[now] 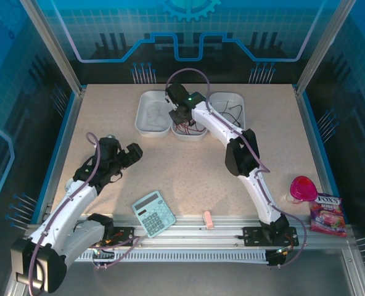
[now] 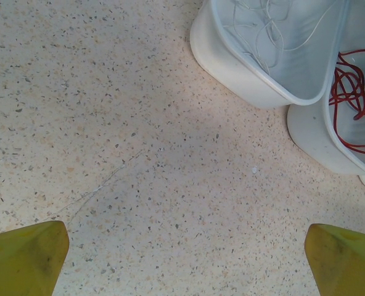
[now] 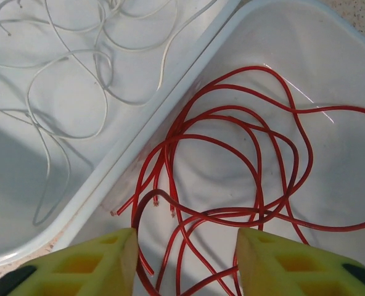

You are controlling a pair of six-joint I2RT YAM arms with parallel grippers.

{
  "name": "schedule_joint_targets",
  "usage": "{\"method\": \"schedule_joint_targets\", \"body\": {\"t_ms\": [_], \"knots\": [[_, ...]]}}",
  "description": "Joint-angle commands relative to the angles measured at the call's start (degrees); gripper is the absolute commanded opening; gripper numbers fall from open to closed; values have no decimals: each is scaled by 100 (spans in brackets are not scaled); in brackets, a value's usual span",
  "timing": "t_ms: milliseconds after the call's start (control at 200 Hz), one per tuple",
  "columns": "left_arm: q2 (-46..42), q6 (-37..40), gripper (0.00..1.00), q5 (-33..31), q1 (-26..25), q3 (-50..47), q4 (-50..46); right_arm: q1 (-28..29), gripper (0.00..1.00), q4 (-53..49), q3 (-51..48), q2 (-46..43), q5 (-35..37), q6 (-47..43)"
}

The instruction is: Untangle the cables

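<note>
Red cables [image 3: 244,154] lie in loose loops in the middle white tray [image 3: 330,55]. My right gripper [image 3: 185,259] hangs open just above them, and a few red strands run under the gap between its yellow fingers [image 3: 96,262]. White cables [image 3: 65,92] lie in the left tray [image 3: 10,203]. From above, the right gripper [image 1: 181,116] is over the middle tray [image 1: 188,132], and black cables [image 1: 232,112] sit in the right tray [image 1: 229,98]. My left gripper [image 2: 185,259] is open over bare tabletop, with the white cables [image 2: 262,24] and red cables [image 2: 349,92] ahead of it.
A calculator [image 1: 153,213] and a small pink cylinder [image 1: 208,219] lie near the front edge. A pink cup [image 1: 302,188] and a snack bag [image 1: 328,214] sit at the front right. The left gripper [image 1: 133,154] rests left of centre.
</note>
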Motion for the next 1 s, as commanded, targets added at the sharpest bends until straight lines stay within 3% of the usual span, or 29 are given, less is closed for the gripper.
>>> {"method": "schedule_joint_targets", "body": {"t_ms": [0, 360, 480, 550, 720, 996], "knots": [[-139, 215, 99, -50, 55, 225, -150, 29, 51, -68, -264, -784, 27, 176], [-401, 533, 99, -571, 61, 390, -188, 148, 74, 1049, -3290, -3662, 206, 772], [-508, 684, 99, -738, 61, 391, 60, 117, 86, 1408, -4501, -4696, 555, 1058], [-573, 863, 99, -803, 64, 334, 302, 87, 100, 1564, -5201, -5280, 872, 1259], [-660, 1184, 99, -1439, 67, -47, 994, -158, 100, 1960, -6748, -6591, 1439, 1757], [-543, 2165, 99, -2120, 61, -1280, 3288, -527, 100, 3197, -8944, -7890, 2361, 1841]]}}
